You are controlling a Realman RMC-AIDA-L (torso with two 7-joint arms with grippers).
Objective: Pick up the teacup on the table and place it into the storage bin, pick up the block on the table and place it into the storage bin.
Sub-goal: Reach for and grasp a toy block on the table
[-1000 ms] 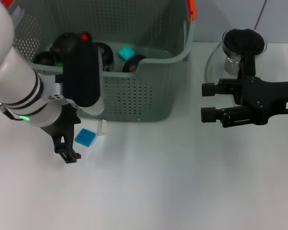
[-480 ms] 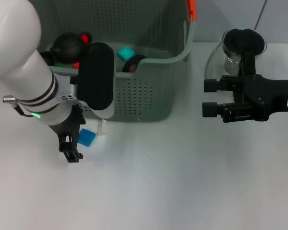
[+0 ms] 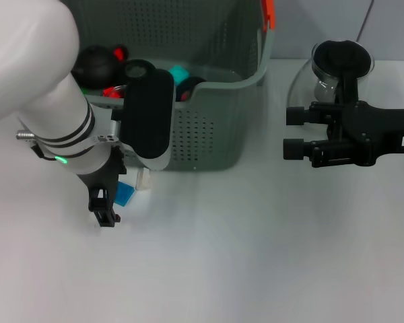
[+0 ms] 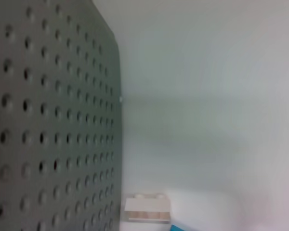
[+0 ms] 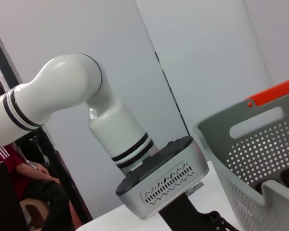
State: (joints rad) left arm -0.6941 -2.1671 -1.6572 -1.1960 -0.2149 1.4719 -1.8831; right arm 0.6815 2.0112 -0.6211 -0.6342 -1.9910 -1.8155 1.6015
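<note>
Open table (image 3: 242,256): bare from 3 to 9 o'clock.
Storage bin (image 3: 209,128): walls off 12 o'clock.
Glass pitcher (image 3: 341,67): behind right gripper (image 3: 293,132), 2 o'clock.

Glass pitcher with black lid (image 3: 341,64) on the white table (image 3: 256,256), right of centre.

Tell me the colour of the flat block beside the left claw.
Blue flat square block; head view shows it best.

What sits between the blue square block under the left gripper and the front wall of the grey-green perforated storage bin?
A small white studded brick lies there on the table, between the blue square block and the grey-green perforated storage bin, beside the left gripper. The head and left wrist views show it.
</note>
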